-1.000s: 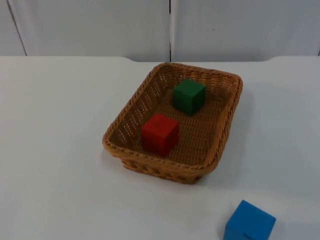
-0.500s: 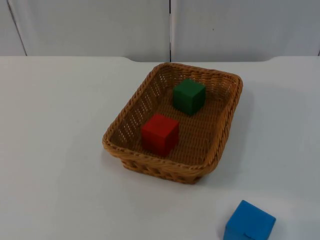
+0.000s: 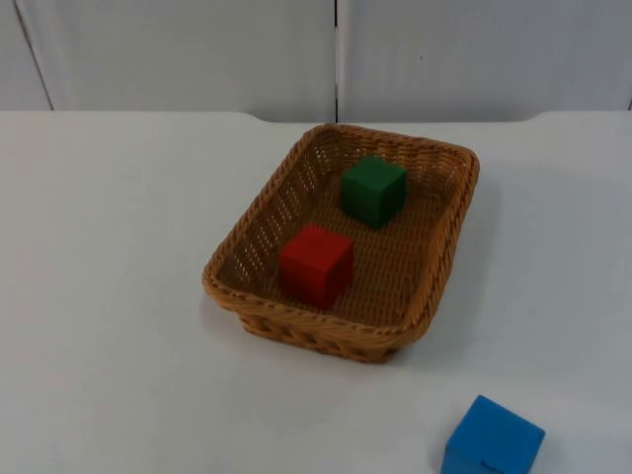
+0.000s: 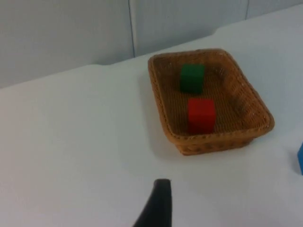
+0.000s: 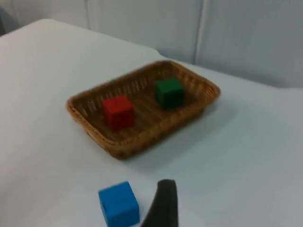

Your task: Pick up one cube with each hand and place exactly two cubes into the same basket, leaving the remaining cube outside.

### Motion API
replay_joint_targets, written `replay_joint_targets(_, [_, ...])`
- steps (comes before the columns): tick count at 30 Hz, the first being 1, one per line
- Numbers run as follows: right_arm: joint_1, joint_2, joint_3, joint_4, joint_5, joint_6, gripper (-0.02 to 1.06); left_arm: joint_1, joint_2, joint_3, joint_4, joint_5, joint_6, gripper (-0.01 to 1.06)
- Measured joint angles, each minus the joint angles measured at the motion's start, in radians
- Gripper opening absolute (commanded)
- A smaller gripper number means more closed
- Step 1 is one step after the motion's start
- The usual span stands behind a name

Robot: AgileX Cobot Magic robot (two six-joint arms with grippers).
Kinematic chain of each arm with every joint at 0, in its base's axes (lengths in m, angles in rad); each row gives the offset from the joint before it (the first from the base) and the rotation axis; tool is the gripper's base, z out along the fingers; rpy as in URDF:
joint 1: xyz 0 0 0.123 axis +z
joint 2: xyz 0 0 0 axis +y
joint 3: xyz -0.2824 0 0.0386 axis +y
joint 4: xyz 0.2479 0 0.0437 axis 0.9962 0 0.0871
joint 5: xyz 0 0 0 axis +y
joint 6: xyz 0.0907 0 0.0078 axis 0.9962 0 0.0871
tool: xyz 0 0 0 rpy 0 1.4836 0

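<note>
The left gripper [image 4: 158,208] is waiting well back from the basket [image 3: 247,286], holding nothing; whether it is open I cannot tell. The basket is sitting mid-table with the red cube [image 3: 315,264] and the green cube [image 3: 373,190] lying inside, slightly apart. The blue cube [image 3: 492,439] is resting outside on the table [image 3: 109,296]. The right gripper [image 5: 163,205] is hanging high above the table, state likewise unclear.

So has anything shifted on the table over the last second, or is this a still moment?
Nothing has visibly changed. The green cube and the red cube lie in the basket as before, and the blue cube sits on the table outside it, in the same spot.
</note>
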Motion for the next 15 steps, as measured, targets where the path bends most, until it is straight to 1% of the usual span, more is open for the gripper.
replay_joint_targets(3, [0.000,-0.002,0.002,-0.072,0.061,0.090,0.70,0.000,0.000,0.037,0.005,0.000,-0.008,0.79])
replay_joint_targets(4, [0.000,-0.002,0.002,-0.085,0.077,0.102,0.70,0.000,0.000,0.047,0.005,0.007,-0.013,0.79])
replay_joint_targets(8, [0.000,-0.002,0.018,-0.106,0.096,0.110,0.70,0.000,0.000,0.047,0.008,0.016,-0.021,0.79])
replay_joint_targets(10, [0.000,-0.002,0.039,-0.109,0.097,0.110,0.70,0.000,0.000,0.047,0.008,0.019,-0.021,0.79])
replay_joint_targets(15, [0.000,-0.002,0.043,-0.114,0.095,0.110,0.70,0.000,0.000,0.051,0.008,0.020,-0.021,0.79])
